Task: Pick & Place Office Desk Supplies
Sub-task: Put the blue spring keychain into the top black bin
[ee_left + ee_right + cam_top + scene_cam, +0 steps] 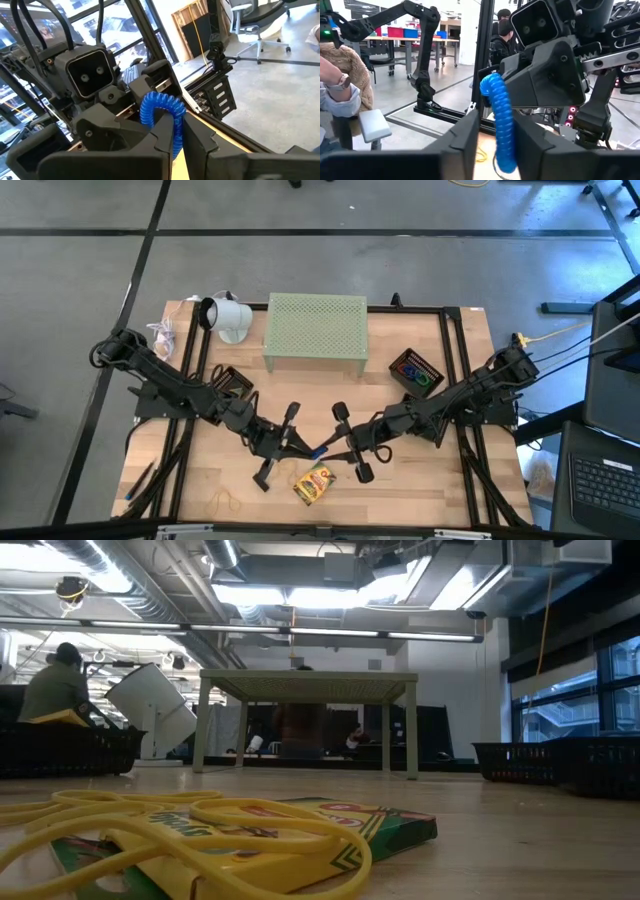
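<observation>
A blue coiled clip ring (159,106) is held up in the air between my two grippers, which face each other over the table's middle (318,450). My left gripper (178,142) is shut on it. My right gripper (496,142) stands open around the same coil (502,125), one finger on each side. A yellow-green crayon box (314,483) lies flat on the table below them. In the low view the box (330,825) has yellow rubber bands (200,825) in front of it. A tan rubber band (225,502) lies near the table's near edge. My left gripper pinches the blue coil between its two fingers (165,140) at one end of the coil's arch (175,125). The coil is lifted clear of the table and curves up and over from the fingers. My right gripper has the coil's lower length (506,155) between its fingers; a gap shows on one side, and I cannot tell whether the other finger (530,145) touches it.
The pale green perforated stand (315,330) stands at the far side. A black mesh tray with coloured items (416,372) is to the right, another black tray (232,383) to the left. A white object (225,315) lies at the far left. People show in the room beyond.
</observation>
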Robot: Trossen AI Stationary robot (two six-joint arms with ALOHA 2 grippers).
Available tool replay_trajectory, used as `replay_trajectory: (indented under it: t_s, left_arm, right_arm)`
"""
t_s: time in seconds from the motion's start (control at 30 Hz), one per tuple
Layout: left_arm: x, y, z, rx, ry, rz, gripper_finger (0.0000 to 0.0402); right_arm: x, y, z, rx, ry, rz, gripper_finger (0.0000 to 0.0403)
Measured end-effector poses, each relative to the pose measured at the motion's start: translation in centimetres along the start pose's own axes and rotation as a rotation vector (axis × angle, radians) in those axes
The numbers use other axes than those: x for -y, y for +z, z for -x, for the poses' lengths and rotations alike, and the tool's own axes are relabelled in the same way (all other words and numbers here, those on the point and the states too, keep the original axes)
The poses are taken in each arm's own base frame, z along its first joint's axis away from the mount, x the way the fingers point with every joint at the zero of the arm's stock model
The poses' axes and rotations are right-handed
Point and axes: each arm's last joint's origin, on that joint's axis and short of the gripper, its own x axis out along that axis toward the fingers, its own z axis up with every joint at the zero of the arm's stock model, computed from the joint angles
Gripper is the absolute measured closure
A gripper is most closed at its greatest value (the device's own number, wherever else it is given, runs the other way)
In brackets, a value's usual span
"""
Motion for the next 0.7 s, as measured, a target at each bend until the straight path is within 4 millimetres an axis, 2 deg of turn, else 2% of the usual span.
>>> replay_trajectory:
  t_s: [0.2, 0.43, 0.57, 0.7]
  left_arm:
    - [0.0, 0.0, 0.0, 0.001, 0.000, 0.070, 0.0353]
    - [0.0, 0.0, 0.0, -0.001, 0.004, 0.167, 0.0261]
    - [0.0, -0.1, 0.0, -0.022, 0.027, 0.250, 0.0211]
    - [0.2, -1.2, 0.1, -0.153, 0.087, 0.356, 0.0182]
  right_arm:
    - [0.1, 0.0, 0.0, -0.004, -0.044, 0.000, 0.0383]
    - [0.9, 0.2, 0.5, -0.075, -0.168, -0.146, 0.0372]
    - [1.8, 1.2, 2.3, -0.219, -0.296, -0.220, 0.0381]
    - [2.2, 2.2, 5.1, -0.395, -0.462, -0.259, 0.0385]
